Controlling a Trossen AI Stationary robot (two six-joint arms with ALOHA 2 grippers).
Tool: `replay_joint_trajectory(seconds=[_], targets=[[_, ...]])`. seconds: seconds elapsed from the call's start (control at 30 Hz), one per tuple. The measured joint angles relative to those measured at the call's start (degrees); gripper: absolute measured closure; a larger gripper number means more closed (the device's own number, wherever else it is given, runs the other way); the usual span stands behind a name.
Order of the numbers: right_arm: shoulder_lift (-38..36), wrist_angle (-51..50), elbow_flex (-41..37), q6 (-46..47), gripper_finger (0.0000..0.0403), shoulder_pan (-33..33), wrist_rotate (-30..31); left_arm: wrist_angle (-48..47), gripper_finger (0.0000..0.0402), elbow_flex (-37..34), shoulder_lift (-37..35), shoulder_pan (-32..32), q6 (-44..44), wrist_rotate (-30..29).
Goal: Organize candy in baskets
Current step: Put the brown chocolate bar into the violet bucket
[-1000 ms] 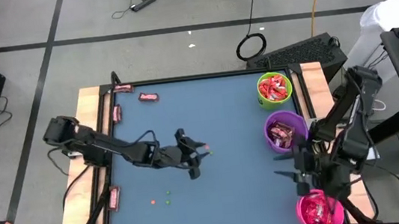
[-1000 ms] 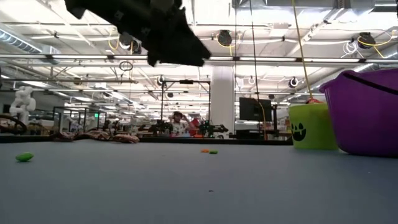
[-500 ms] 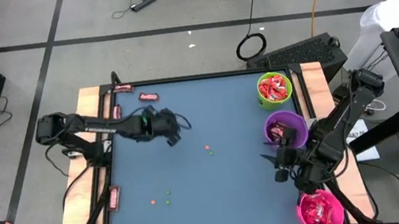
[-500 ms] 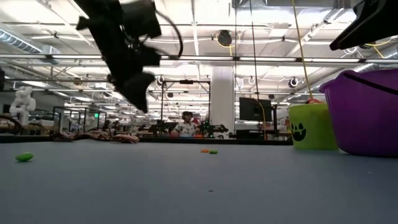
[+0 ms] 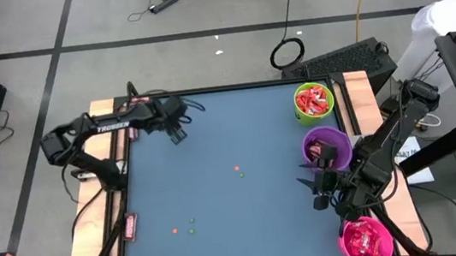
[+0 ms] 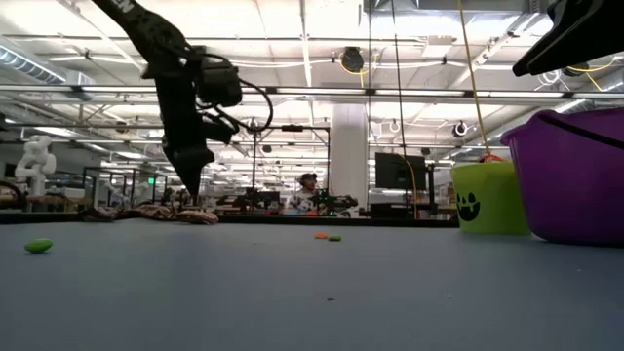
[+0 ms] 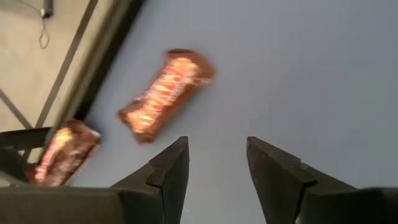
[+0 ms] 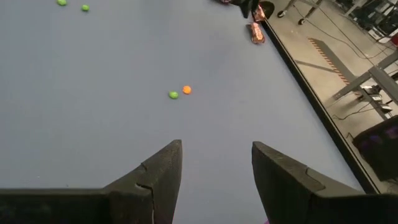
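A large workshop hall with ceiling lights lies behind a blue-topped bench [image 5: 247, 220]. The left hand [image 5: 179, 136] hovers near the bench's far left corner, its fingers [image 7: 171, 171] apart and empty. Just ahead of it lies a red wrapped candy [image 7: 165, 93], with a second candy [image 7: 61, 153] beyond that at the bench's edge. The right hand [image 5: 317, 192] hangs with fingers [image 8: 155, 174] apart, holding nothing. The purple basket [image 5: 326, 149] sits just beside it, the pink basket [image 5: 365, 242] close on its other side, and the green basket [image 5: 314, 102] past the purple one. All three hold candy.
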Motion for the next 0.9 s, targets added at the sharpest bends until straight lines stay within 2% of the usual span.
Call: replay_joint_trajectory(seconds=[0.2, 0.43, 0.53, 0.9], targets=[[0.00, 0.29, 0.02, 0.24, 0.0220, 0.00, -0.08, 1.83, 0.0234, 0.02, -0.02, 7.09, 6.94, 1.24], [0.00, 0.73, 0.09, 0.26, 0.0220, 0.00, -0.08, 5.93, 0.0233, 0.02, 0.33, 12.22, 14.06, 5.33], [0.00, 0.77, 0.09, 0.35, 0.0220, 0.00, -0.08, 6.88, 0.0233, 0.02, 2.08, 14.05, 15.93, 7.08], [0.00, 0.83, 0.09, 0.24, 0.0220, 0.00, -0.10, 11.55, 0.0233, 0.07, 11.79, 17.34, 20.88, 7.78]])
